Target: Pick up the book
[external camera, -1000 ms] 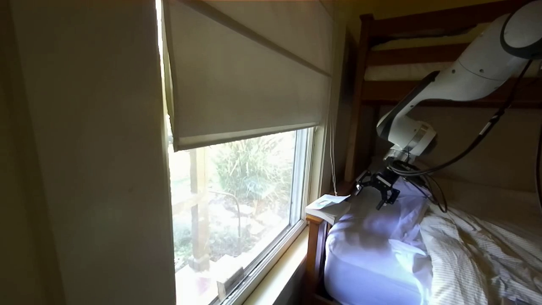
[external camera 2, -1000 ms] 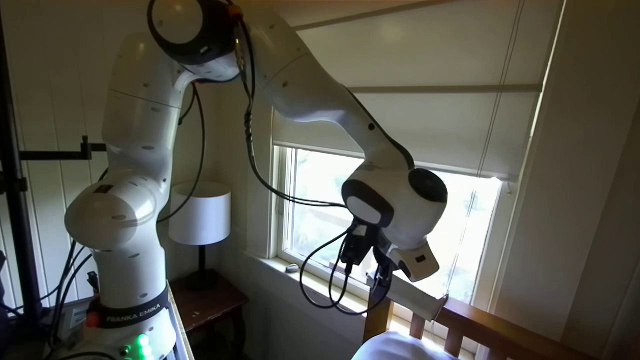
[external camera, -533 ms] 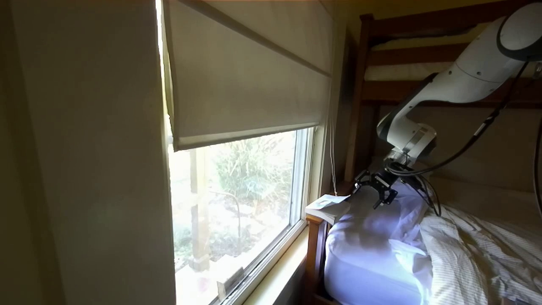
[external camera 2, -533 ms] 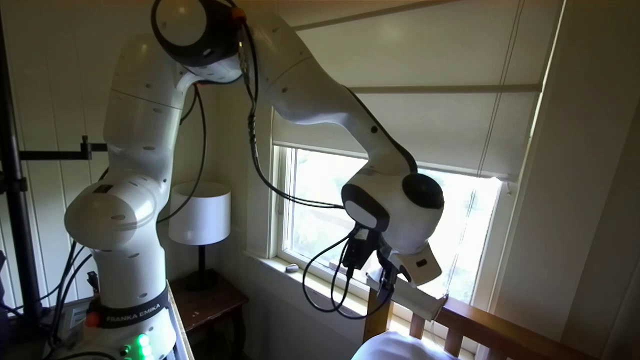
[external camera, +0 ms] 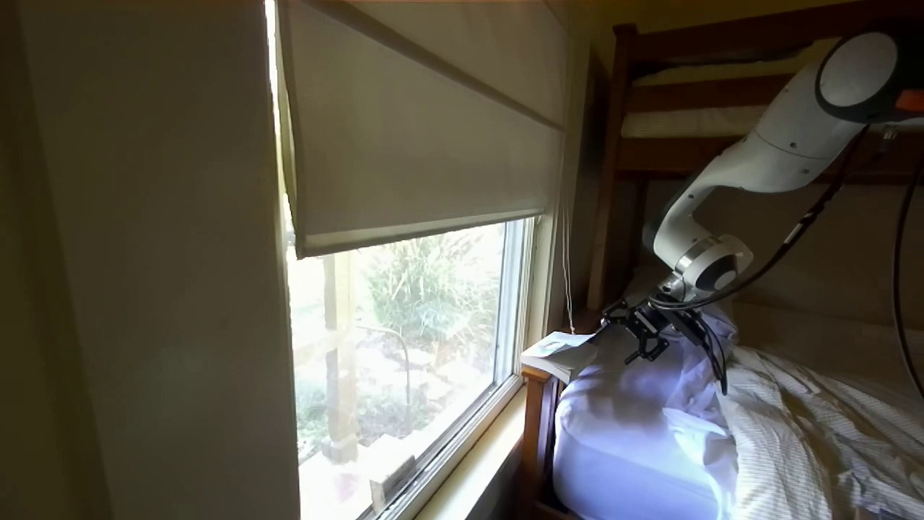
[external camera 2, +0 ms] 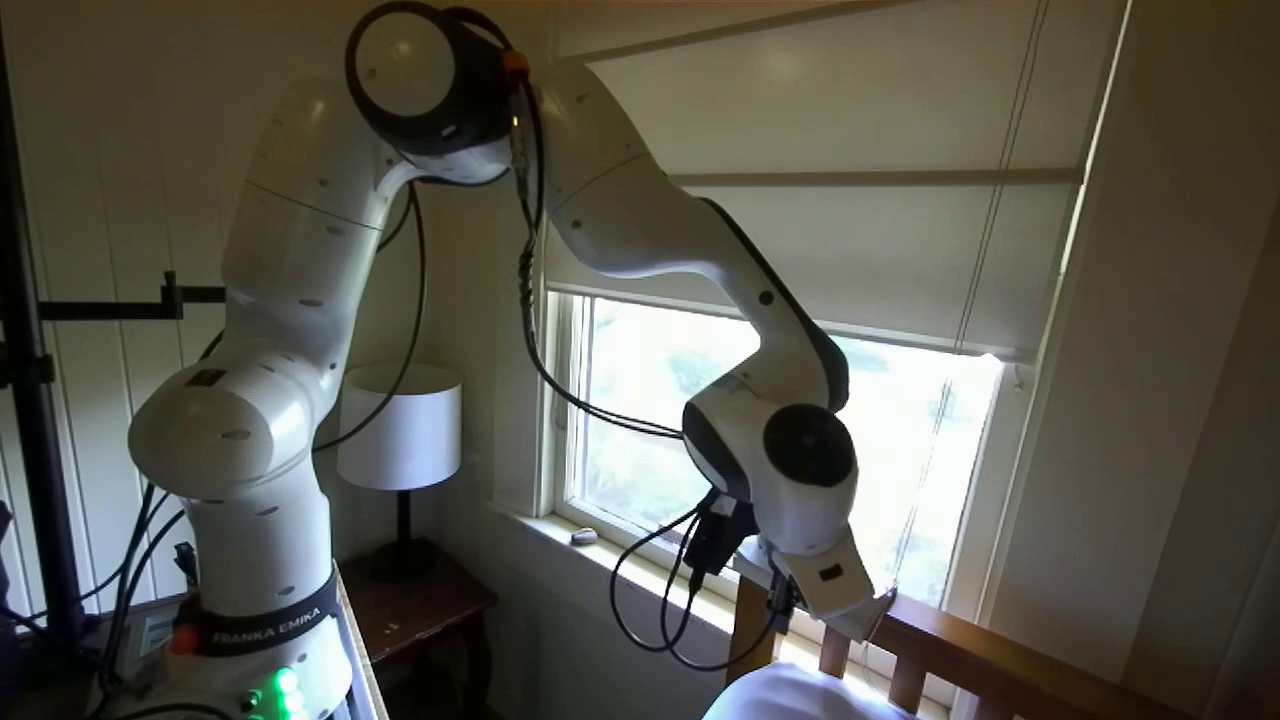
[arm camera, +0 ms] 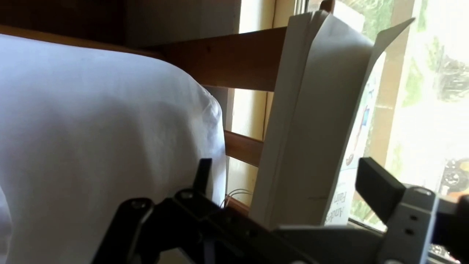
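The book is pale and thick and lies on the bed's end rail by the window, its top cover curling up. In the wrist view the book shows its page edges, with printed cover on the right. In an exterior view the book is mostly hidden behind the wrist. My gripper is open and empty, close to the book's bed-side edge. In the wrist view the gripper has one finger on each side of the book, with gaps. I cannot tell whether the fingertips reach past its edge.
The white mattress lies below the gripper. The wooden bed rail carries the book, beside the window. Blind cords hang behind the book. A lamp stands on a side table near the arm's base.
My arm has come lower and the wrist has tilted, so the gripper points more level at the book. The fingertips have shifted slightly toward it. The book has not moved.
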Controlling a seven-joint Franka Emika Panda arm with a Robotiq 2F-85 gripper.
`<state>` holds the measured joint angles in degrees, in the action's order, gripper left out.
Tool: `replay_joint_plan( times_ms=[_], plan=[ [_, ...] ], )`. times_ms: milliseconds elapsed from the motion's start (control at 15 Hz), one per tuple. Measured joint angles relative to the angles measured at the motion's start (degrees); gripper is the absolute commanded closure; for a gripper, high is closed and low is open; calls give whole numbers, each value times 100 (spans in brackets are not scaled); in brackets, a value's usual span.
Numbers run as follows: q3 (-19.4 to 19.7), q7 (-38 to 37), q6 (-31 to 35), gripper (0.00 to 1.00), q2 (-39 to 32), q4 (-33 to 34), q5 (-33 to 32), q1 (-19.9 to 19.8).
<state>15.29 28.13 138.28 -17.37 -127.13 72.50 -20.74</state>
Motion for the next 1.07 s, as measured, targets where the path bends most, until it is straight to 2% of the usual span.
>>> replay_joint_plan(
  times_ms=[400, 867, 1067],
  plan=[
    [-15, 414, 74, 0, -405, 173, 846, 0],
    [-13, 416, 74, 0, -558, 297, 975, 14],
    [-23, 513, 74, 0, -598, 349, 1324, 14]
  ],
)
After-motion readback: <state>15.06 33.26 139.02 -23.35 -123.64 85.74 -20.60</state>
